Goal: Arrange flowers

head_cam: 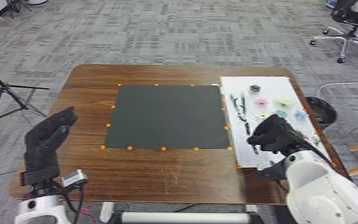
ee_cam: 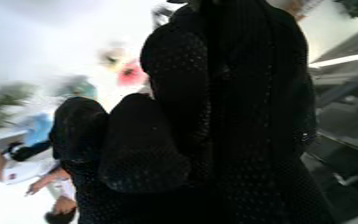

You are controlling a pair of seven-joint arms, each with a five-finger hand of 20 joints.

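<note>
My left hand (head_cam: pixel 51 131) is held over the table's left edge, its fingers relaxed. My right hand (head_cam: pixel 271 134) is over the near half of the white board (head_cam: pixel 271 85), which bears the flower parts. In the right wrist view my right hand (ee_cam: pixel 246 115) has its fingers curled shut; whether they touch anything is unclear. On the board lie dark stems (head_cam: pixel 243 111), a small dark flower (head_cam: pixel 254 88), a pink flower (head_cam: pixel 262 101), a pale yellow one (head_cam: pixel 284 101) and a light blue one (head_cam: pixel 301 115). A red-pink flower (ee_cam: pixel 130 74) appears blurred beside my fingers.
A dark green square panel (head_cam: pixel 167 117), with orange marks around its edge, lies left of the white board on the brown table (head_cam: pixel 158 175). A black bin (head_cam: pixel 321 112) stands past the table's right edge, and a black tripod (head_cam: pixel 8 90) is off to the left.
</note>
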